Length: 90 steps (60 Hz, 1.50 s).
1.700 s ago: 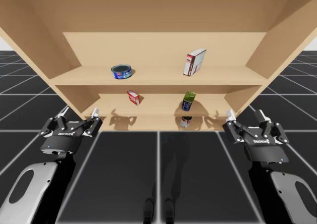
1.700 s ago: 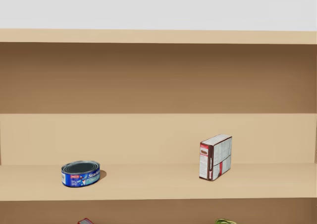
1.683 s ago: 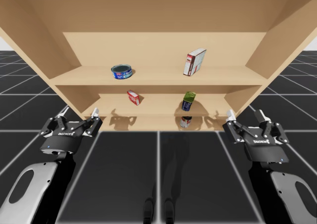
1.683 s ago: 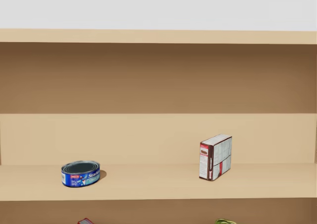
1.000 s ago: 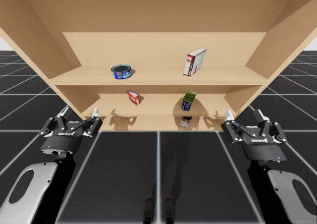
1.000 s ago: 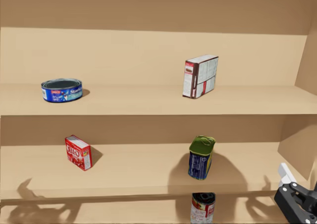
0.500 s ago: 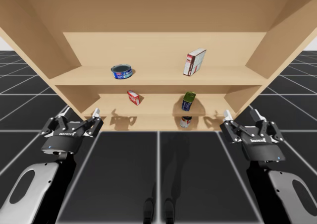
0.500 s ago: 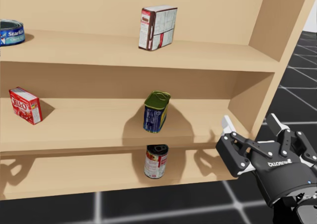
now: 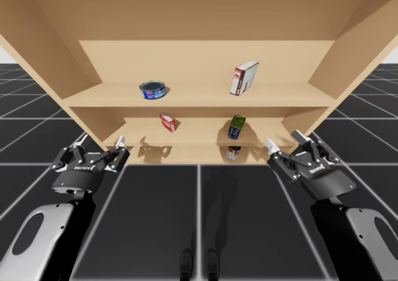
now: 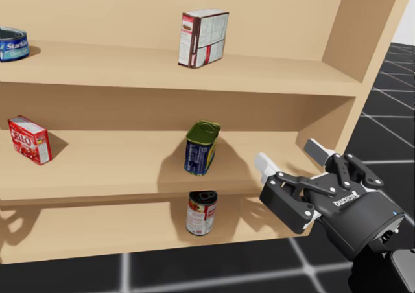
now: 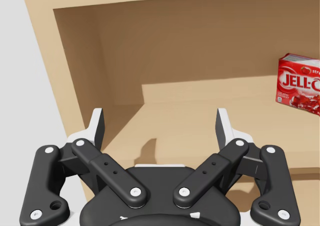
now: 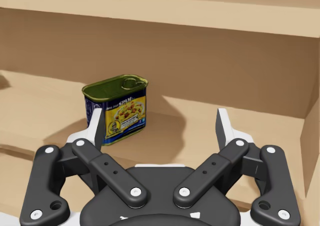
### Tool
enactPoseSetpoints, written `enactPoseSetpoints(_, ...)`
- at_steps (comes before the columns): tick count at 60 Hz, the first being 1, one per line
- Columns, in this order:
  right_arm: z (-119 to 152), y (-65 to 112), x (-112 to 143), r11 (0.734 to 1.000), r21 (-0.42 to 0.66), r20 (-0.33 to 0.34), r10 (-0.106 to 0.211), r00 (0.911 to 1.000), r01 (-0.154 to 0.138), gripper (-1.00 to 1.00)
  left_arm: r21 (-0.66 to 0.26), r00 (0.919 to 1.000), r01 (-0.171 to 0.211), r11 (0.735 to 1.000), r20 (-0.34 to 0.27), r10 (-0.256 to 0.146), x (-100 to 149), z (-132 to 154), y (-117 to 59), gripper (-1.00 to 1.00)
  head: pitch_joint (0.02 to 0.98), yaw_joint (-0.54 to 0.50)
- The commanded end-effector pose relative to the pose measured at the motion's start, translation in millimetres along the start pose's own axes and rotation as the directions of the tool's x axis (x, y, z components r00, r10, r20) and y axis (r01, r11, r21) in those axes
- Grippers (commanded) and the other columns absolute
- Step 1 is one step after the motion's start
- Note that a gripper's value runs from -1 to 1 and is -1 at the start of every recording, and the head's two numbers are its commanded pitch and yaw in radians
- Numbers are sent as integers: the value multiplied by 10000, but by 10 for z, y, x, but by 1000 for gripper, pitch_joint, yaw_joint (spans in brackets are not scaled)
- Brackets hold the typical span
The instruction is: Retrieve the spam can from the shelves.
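A dark gridded floor (image 9: 199, 219) surrounds an open wooden shelving unit (image 9: 199, 57), and we face its open front.

The spam can (image 10: 201, 148) is a rounded-rectangular tin with a blue body and an olive-green lid. It stands upright on the middle shelf (image 10: 110, 170), in the right half of the unit. Nothing touches it on any side, so its faces are accessible for a side grasp. Directly below it, on the lowest shelf, stands a red-and-white cylindrical can (image 10: 201, 212). Well apart on the same middle shelf sits a small red box (image 10: 29, 139). The upper shelf carries an upright white-and-red box (image 10: 203, 37) and a flat round blue tin (image 9: 152, 89).

Our right end effector (image 10: 288, 155) is released, with its fingers spread wide. It hovers in front of the shelf edge, apart from the can. In the right wrist view the can lies ahead of it, in line with one finger rather than with the gap — we judge this a pre-grasp approach, the opening kept wide to admit the can. A sideways correction appears necessary before closing.

Our left end effector (image 9: 98, 145) is likewise released and holds nothing. It sits before the left end of the shelves, short of the red box — clear of the right arm's working space.
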Motion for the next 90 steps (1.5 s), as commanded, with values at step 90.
enactPoseSetpoints(90,-1475,-35,-561,9459,3242,-2007,850,9760,-157,-1000,-43,10000,-76,10000,-43,76,0,-8,50,-1000,519,-237)
